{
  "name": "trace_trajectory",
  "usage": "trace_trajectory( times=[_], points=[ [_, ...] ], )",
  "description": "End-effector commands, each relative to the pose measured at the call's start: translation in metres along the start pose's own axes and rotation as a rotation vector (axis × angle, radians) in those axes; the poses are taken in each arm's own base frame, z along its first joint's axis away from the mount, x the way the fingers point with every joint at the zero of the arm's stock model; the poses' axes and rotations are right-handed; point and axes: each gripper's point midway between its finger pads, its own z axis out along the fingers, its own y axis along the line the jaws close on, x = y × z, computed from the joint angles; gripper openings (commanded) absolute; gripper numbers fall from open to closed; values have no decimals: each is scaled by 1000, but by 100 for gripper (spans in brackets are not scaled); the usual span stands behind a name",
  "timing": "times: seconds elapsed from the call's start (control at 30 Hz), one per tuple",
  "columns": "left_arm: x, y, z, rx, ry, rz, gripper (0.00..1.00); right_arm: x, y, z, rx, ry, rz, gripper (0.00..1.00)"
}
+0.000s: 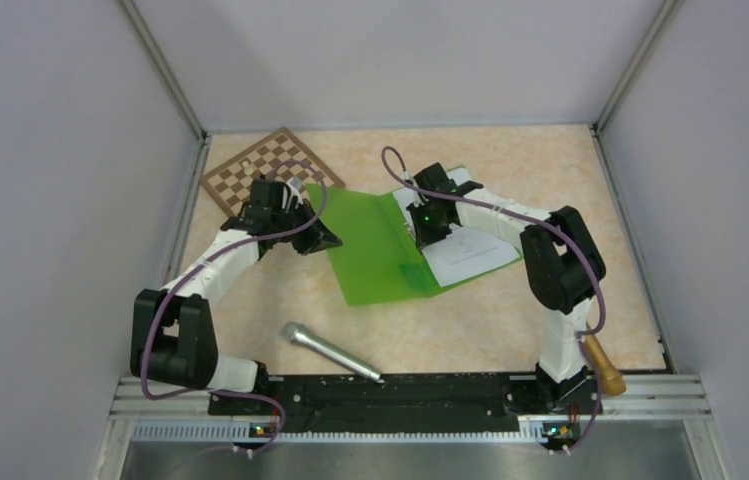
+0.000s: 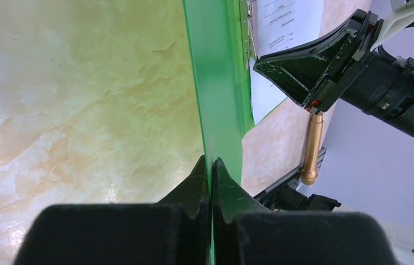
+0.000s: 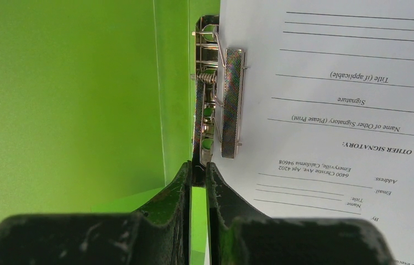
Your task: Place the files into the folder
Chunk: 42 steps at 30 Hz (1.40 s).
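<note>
The green folder (image 1: 380, 250) lies open in the middle of the table. My left gripper (image 1: 322, 238) is shut on the left edge of its cover (image 2: 215, 83), which stands on edge between the jaws (image 2: 211, 163). The files (image 1: 475, 250), white printed sheets, lie on the folder's right half under the metal clip (image 3: 232, 99). My right gripper (image 1: 428, 235) is over the folder's spine. In the right wrist view it (image 3: 199, 165) is shut on the near end of the metal clip, beside the files (image 3: 348, 83).
The brown checkered board (image 1: 270, 165) lies at the back left, behind my left gripper. A silver microphone (image 1: 330, 350) lies near the front edge. A gold metal flashlight-like object (image 1: 605, 365) lies by the right arm's base. Walls enclose the table on three sides.
</note>
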Motion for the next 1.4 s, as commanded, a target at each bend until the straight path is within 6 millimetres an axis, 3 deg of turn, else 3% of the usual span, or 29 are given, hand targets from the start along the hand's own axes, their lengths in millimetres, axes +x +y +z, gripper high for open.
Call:
trace_trajectory(
  times=[0.0, 0.53, 1.37],
  points=[
    [-10, -9, -6, 3, -25, 62, 0, 24, -18, -5, 83, 90, -10, 0],
    [0, -3, -7, 2, 14, 89, 0, 31, -35, -5, 165, 69, -35, 0],
    [6, -3, -3, 16, 56, 73, 0, 76, -49, 29, 205, 128, -9, 0]
  ],
)
